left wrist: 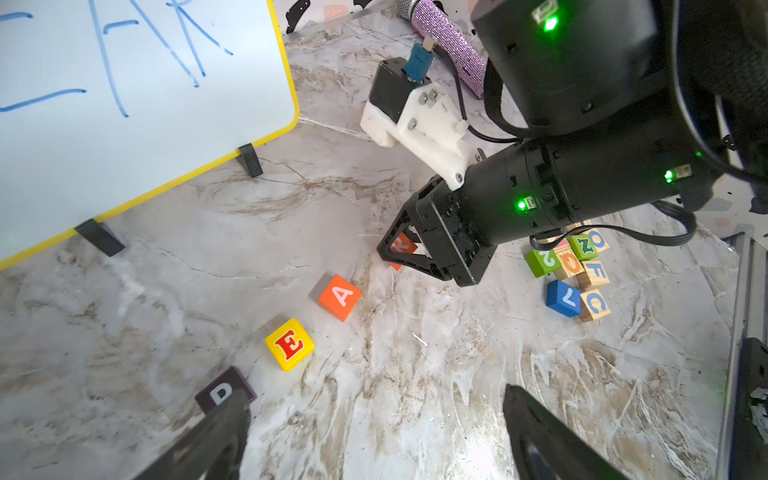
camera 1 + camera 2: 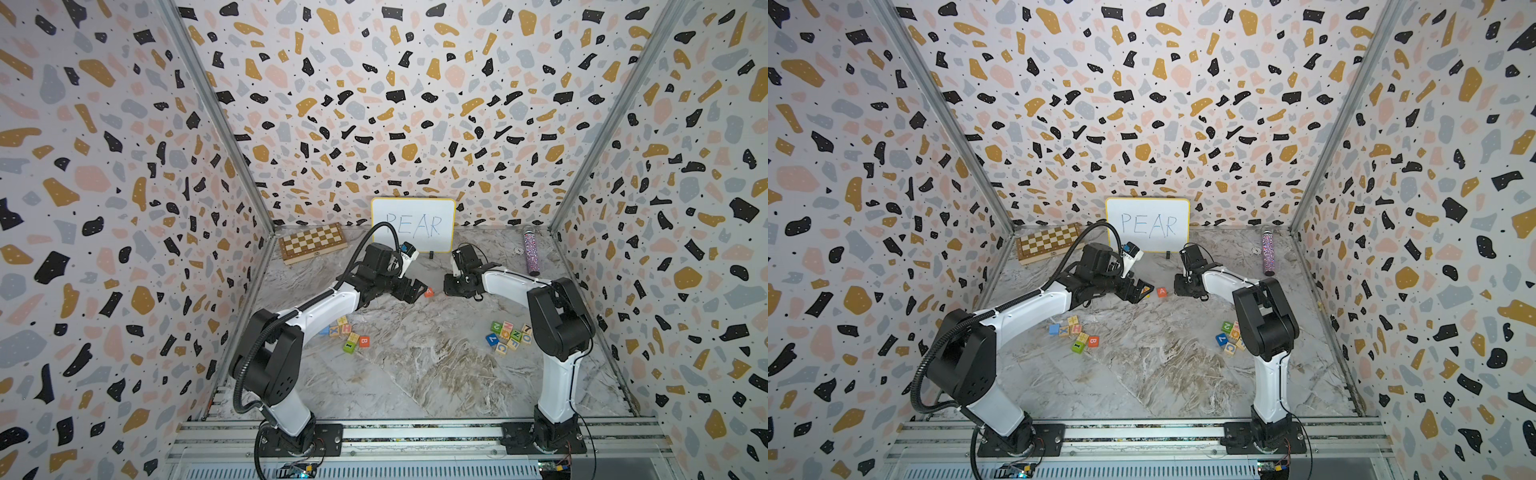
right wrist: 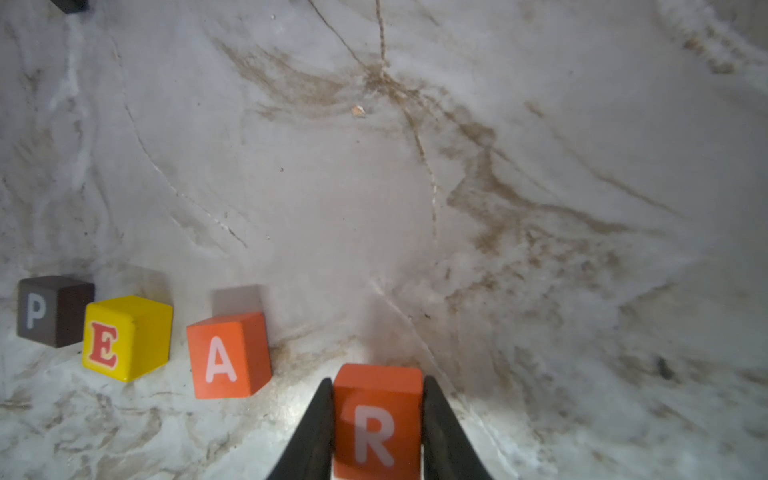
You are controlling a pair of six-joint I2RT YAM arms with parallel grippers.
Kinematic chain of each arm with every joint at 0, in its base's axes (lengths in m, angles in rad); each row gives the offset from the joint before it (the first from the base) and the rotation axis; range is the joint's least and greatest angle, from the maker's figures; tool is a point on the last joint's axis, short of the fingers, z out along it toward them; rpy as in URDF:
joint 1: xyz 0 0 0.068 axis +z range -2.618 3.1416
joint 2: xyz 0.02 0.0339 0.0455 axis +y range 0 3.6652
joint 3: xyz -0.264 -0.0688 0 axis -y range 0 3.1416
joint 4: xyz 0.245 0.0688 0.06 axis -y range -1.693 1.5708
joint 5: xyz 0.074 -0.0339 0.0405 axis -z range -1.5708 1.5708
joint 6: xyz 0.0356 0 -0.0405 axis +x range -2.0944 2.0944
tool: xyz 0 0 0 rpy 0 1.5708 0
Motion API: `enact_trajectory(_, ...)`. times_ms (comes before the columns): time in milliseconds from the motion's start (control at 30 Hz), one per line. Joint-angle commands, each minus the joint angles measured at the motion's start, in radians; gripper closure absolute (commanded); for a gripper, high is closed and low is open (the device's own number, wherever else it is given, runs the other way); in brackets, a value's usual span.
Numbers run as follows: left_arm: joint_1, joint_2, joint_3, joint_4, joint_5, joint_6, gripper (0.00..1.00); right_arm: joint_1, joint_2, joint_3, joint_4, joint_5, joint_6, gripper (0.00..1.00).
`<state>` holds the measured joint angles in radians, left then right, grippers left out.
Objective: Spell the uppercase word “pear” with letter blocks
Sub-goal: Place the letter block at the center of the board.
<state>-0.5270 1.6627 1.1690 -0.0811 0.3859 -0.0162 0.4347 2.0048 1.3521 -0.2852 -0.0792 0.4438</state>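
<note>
Right gripper (image 3: pixel 378 384) clamps the orange R block (image 3: pixel 376 428) near the A block (image 3: pixel 226 357), past P block (image 3: pixel 50 311) and E block (image 3: pixel 124 338); left gripper (image 1: pixel 374 409) hangs wide open, empty.

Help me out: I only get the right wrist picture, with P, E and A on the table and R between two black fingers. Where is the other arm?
Observer: The left end effector hangs open near the P block.
Operator: Is the word written anywhere?
Observer: Yes, a whiteboard at the back wall reads PEAR.
Operator: Any spare blocks?
Observer: Two heaps: a left heap with a B block, and a right heap.
</note>
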Motion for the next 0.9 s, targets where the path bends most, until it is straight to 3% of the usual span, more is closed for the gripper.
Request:
enact_trajectory(0,0.002,0.004,-0.001,0.026,0.034,0.002,0.06,0.006,0.012,0.033,-0.038,-0.007,-0.012,0.85)
enact_trajectory(467,0.002,0.008,0.009,0.023,0.028,0.010,0.06,0.016,0.069,0.072,-0.037,-0.025,-0.020,0.82)
enact_trajectory(733,0.001,0.003,0.011,0.020,0.031,0.007,0.06,0.019,0.056,0.104,-0.059,-0.028,-0.020,0.61)
enact_trajectory(867,0.002,-0.001,0.012,0.012,0.025,0.011,0.06,0.019,0.035,0.157,-0.089,-0.029,-0.030,0.56)
